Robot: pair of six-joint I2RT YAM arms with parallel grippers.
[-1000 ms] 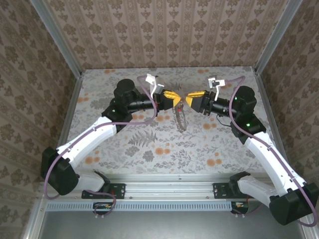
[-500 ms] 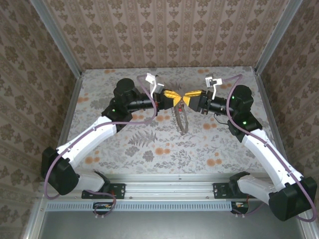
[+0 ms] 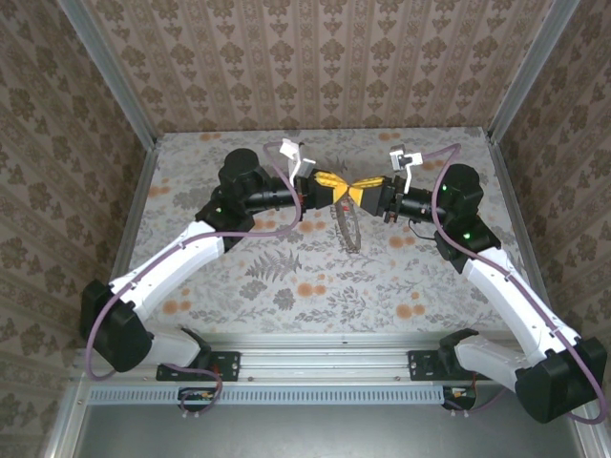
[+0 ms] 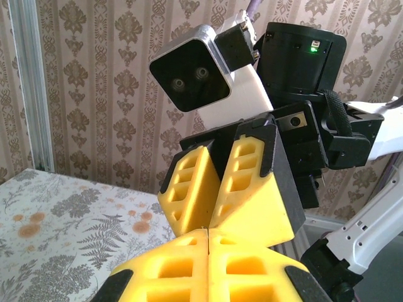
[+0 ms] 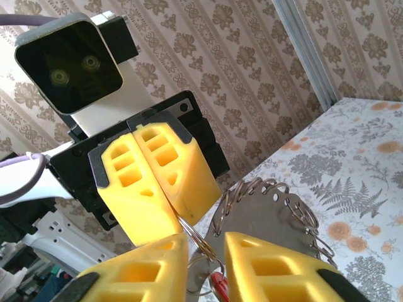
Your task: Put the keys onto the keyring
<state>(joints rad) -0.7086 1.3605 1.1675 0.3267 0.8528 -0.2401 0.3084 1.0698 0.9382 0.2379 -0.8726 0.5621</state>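
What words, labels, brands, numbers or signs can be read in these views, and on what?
None can be read: the camera housing, the yellow fingers, the keyring and the wallpaper bear no text.
The small dark parts below the front rail are too small to tell.

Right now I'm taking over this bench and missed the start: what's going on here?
The left gripper and the right gripper meet tip to tip above the table. The left one, jaws shut, holds the keyring, which hangs below. The right one's jaws stand narrowly apart around the red-headed key at the ring's wire. Whether they pinch it, I cannot tell.
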